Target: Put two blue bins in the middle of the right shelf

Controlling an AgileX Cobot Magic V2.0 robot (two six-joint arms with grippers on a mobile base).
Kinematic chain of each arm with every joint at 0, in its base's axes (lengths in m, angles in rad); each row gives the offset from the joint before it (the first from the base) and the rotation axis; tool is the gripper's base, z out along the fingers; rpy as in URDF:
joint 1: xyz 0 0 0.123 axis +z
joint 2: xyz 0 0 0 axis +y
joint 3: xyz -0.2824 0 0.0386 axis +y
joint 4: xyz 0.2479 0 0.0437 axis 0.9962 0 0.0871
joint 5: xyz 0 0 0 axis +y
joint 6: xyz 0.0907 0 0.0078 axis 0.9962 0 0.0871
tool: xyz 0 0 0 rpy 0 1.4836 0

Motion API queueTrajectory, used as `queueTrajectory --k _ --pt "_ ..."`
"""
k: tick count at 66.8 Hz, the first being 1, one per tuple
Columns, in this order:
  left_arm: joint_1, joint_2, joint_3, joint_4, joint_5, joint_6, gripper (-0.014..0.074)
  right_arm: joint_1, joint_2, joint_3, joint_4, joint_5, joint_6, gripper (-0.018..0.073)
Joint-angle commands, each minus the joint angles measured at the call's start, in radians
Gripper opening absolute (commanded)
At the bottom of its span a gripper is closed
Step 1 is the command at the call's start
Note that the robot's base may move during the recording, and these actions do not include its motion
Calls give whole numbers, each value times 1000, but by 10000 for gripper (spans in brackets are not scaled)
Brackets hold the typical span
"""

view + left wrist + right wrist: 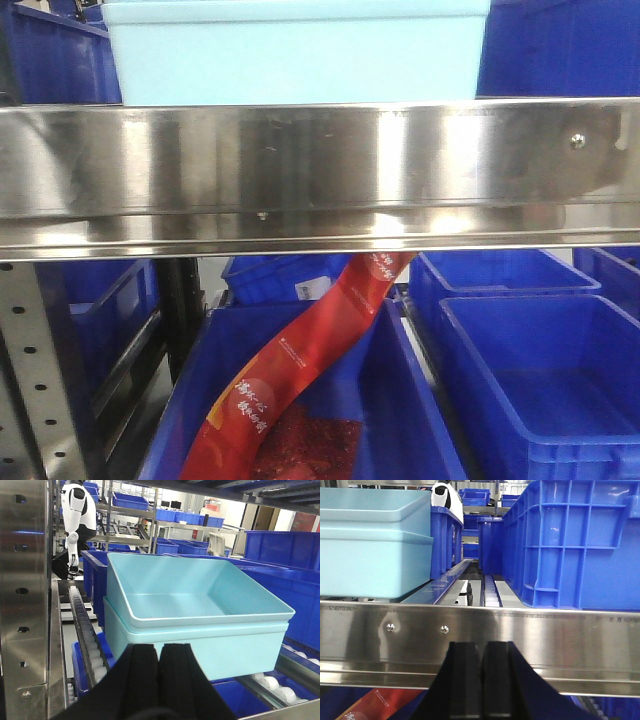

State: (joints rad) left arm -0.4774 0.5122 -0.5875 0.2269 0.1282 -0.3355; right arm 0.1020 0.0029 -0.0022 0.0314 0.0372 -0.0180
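The two blue bins [200,615], pale sky-blue tubs nested one inside the other, sit on the right shelf middle [320,170], on its roller track [87,640] just behind the shiny brushed-steel front rail. In the front view the pale stack stands toward the left part of the tier, its lower wall hidden by the rail. Dark blue crates [575,545] stand on the same tier to the right of the stack, apart from it, with a bare roller lane between.

The left gripper [159,680] is clenched, its black fingers pressed together with nothing between them, just in front of the stack's near wall. The right gripper [481,680] is likewise clenched on nothing, below the front rail's edge.

On the tier beneath, a red banner [300,370] drapes into a dark blue bin [420,420].
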Motion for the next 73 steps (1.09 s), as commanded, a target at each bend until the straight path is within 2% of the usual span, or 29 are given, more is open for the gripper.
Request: queueTrajectory --k 1,39,44,47,54,57,73 --pt "-6 -6 -2 5 -18 3 -111 -5 -3 2 6 -8 -10 -167" --pt "-6 -6 -2 5 -20 3 -111 -5 -3 2 6 -8 -10 -167" --pt "10 -29 23 -33 -18 7 -111 -5 -3 2 6 -8 -10 -167" --pt "27 -50 47 -85 -20 59 -111 -5 -3 2 6 -8 -10 -167" --pt "87 -146 139 -200 -41 341 -111 -5 -3 2 6 -8 -10 -167" --pt "117 -189 187 -241 -48 404 -111 -5 -3 2 6 -8 -10 -167" --pt "244 -421 403 -255 -48 420 -111 -5 -3 2 6 -8 -10 -167"
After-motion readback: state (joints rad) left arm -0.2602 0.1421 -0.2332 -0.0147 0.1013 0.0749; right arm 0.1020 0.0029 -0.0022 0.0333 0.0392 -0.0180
